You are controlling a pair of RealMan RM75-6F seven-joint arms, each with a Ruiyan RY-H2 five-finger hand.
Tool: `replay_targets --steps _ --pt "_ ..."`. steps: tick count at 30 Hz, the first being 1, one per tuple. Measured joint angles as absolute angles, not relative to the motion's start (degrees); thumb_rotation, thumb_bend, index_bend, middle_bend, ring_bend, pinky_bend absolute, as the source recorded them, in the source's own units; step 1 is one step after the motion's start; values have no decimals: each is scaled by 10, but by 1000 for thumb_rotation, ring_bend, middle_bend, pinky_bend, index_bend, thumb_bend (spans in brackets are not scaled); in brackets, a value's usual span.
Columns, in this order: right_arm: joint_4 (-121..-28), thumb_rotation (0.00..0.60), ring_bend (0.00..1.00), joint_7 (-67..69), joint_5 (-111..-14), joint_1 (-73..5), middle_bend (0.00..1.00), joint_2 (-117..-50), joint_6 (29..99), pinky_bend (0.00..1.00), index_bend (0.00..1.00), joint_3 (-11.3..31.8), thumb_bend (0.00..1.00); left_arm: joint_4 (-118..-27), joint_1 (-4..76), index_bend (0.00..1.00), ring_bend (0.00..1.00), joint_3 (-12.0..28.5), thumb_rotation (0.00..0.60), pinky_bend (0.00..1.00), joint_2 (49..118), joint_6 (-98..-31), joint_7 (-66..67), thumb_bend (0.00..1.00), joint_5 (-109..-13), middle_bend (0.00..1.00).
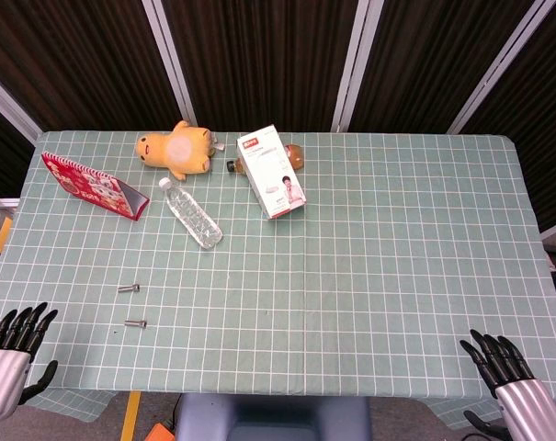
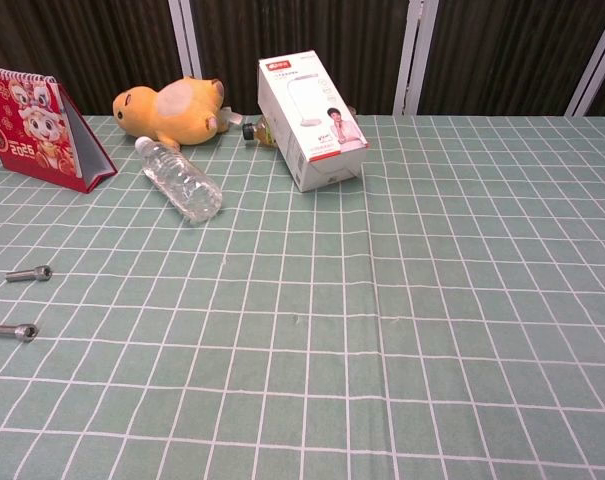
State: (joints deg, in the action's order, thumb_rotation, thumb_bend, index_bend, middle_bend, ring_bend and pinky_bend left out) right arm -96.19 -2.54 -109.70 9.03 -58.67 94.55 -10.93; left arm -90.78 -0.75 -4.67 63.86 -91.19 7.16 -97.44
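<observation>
The left hand [image 1: 16,335] is empty with its fingers spread, and so is the right hand [image 1: 498,360]. Two small bolts [image 1: 129,288] [image 1: 136,323] lie flat, pointing sideways, just to the right of the left hand, much nearer to it. Beyond the bolts, the red calendar [image 2: 27,120] reads 2025.

The left hand [image 1: 18,333], black with a silver wrist, sits at the near left corner of the green checked table [image 1: 369,276], fingers spread and holding nothing. The right hand [image 1: 494,356] sits at the near right corner, fingers spread too, also holding nothing.
</observation>
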Motion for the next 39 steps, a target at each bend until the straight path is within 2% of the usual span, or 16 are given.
replay_targets --steps 5,6,7,9,10,11,12,13,15,17,20,30,39 --pt "-963 600 0 -38 -1094 89 0 -592 933 0 0 -111 160 -905 -2 0 0 -45 600 53 650 -896 88 401 -969 0" --pt "-963 600 0 -39 -1096 89 0 -592 935 0 0 -111 160 -902 0 0 0 -45 600 70 656 -892 90 401 -969 0" --pt "-963 600 0 -39 -1099 89 0 -593 938 0 0 -112 160 -900 2 0 33 -44 600 142 662 -889 90 402 -969 15" --pt "-961 600 0 -41 -1100 89 0 -597 938 0 0 -111 160 -891 5 5 217 -42 600 410 679 -886 91 402 -969 159" --pt "-961 600 0 -42 -1098 89 0 -598 937 0 0 -110 160 -886 6 26 427 -40 600 640 688 -886 91 403 -969 363" --pt "-961 600 0 -44 -1094 88 0 -600 934 0 0 -109 159 -880 7 58 610 -37 600 817 699 -885 90 403 -968 552" --pt "-961 600 0 -45 -1090 87 0 -602 930 0 0 -107 159 -873 10 108 763 -33 600 929 716 -883 86 403 -965 717" --pt "-961 600 0 -47 -1085 86 0 -603 925 0 0 -106 160 -868 13 158 852 -31 600 978 728 -879 81 403 -962 813" --pt "-962 600 0 -51 -1072 82 0 -606 913 0 0 -101 160 -856 22 289 973 -22 600 1000 751 -865 60 402 -951 953" --pt "-963 600 0 -55 -1057 76 0 -610 899 0 0 -96 160 -841 31 370 1000 -12 600 1000 771 -852 41 402 -938 996" --pt "-965 600 0 -62 -1039 69 0 -615 884 0 0 -88 160 -802 47 429 1000 5 600 1000 809 -832 15 400 -917 1000" --pt "-971 600 0 -74 -1013 63 0 -620 868 0 0 -82 160 -665 90 469 1000 30 600 1000 903 -777 -25 394 -874 1000" --pt "-975 600 0 -77 -1007 62 0 -618 866 0 0 -84 160 -635 103 463 1000 25 600 1000 927 -756 -16 391 -859 1000"
